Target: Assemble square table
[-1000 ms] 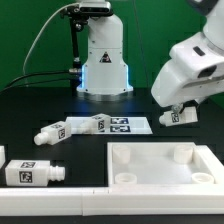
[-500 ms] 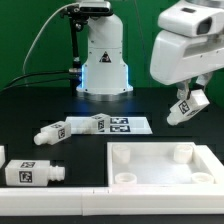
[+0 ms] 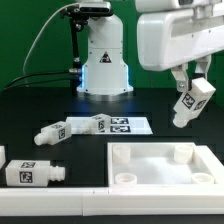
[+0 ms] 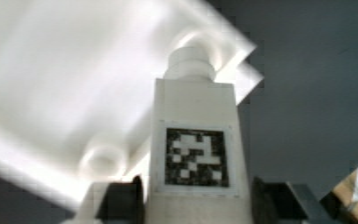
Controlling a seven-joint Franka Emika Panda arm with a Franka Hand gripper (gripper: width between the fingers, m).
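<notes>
Within the raised rim of the square panel (image 3: 150, 148), round corner bosses (image 3: 125, 176) are seen. The panel is cut off at the exterior view's right edge. One leg (image 3: 187, 104) is clamped near its upper end by the end effector (image 3: 190, 86) and held off the desk (image 3: 30, 110), apart from the panel. Its long axis is tilted, lower end toward the exterior view's left. Three other legs (image 3: 31, 172) (image 3: 52, 132) (image 3: 92, 123) are laid flat.

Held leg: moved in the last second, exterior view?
Yes. The leg in the gripper has risen away from the square table panel, shifting slightly toward the exterior view's right.
</notes>
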